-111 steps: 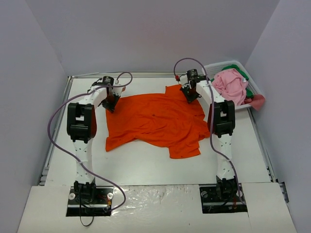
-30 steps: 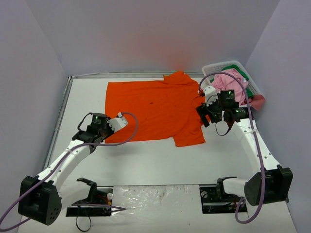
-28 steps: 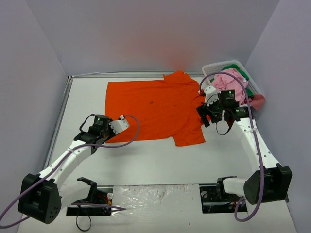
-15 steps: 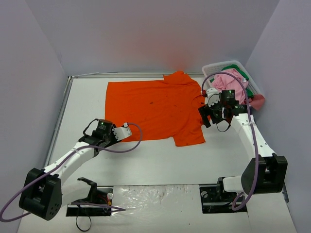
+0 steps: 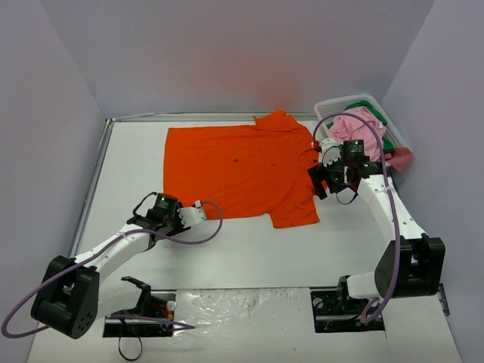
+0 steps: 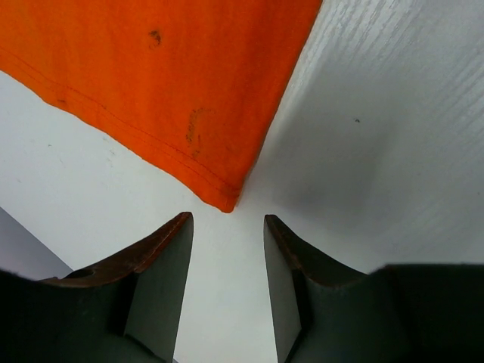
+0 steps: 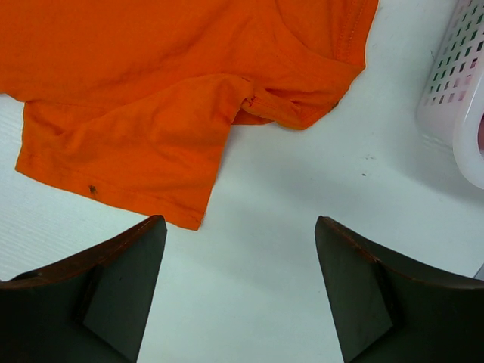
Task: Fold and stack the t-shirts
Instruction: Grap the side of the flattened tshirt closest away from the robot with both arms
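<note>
Both grippers are empty, as far as I can see. Through its wrist camera, the left gripper (image 6: 227, 221) has its jaws parted over bare table (image 6: 393, 151). A hem corner of the orange t-shirt (image 6: 151, 68) lies just beyond the fingertips, not between them, and the frame cuts off most of the cloth. The right gripper (image 7: 240, 227) is spread wide above the table with nothing between its fingers, and a sleeve lies just ahead of it. From the top camera I see the orange t-shirt spread flat across the far middle of the table. The white basket (image 5: 342, 101) sits in the far right corner. It holds a pink t-shirt (image 5: 359, 130) that covers nearly all of a green t-shirt (image 5: 388, 141). I cannot identify a reddish fold (image 5: 402, 159) at the basket's near edge. From above, the right gripper's fingers can be made out, but I can't make out the left gripper's fingertips.
</note>
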`<action>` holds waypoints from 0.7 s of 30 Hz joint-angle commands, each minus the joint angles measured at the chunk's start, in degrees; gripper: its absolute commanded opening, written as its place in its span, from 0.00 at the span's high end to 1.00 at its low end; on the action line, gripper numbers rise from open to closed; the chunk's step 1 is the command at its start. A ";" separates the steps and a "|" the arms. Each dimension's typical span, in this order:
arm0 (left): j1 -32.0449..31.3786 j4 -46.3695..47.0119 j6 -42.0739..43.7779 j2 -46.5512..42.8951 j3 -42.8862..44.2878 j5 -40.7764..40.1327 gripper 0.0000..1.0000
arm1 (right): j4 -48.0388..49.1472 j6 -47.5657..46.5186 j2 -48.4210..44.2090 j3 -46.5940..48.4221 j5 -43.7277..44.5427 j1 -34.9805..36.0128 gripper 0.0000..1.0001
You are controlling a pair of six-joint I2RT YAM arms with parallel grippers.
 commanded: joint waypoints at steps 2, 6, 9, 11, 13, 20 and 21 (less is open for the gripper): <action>-0.19 3.07 1.18 1.11 -0.99 0.07 0.59 | 0.43 0.73 0.58 0.82 -0.80 -0.41 0.24; -0.19 5.18 1.35 3.12 -1.35 -0.45 0.59 | 0.34 0.73 0.93 0.82 -0.89 -0.41 0.24; -0.19 5.54 1.44 4.62 -1.17 -0.46 0.59 | 0.34 0.73 1.11 0.82 -0.63 -0.41 0.24; -0.19 6.06 1.27 4.89 -1.08 -0.63 0.59 | 0.43 0.73 1.28 0.82 -0.63 -0.59 0.24; -0.19 6.16 1.62 4.89 -1.17 -0.54 0.59 | 0.43 0.73 1.46 0.99 -0.54 -0.59 0.24; -0.19 7.03 2.58 7.25 -0.56 -2.82 0.59 | 0.43 0.82 1.37 0.91 -0.45 -0.68 0.24; -0.11 7.04 2.85 7.70 -0.38 -3.09 0.59 | 0.43 0.82 1.37 0.91 -0.45 -0.76 0.24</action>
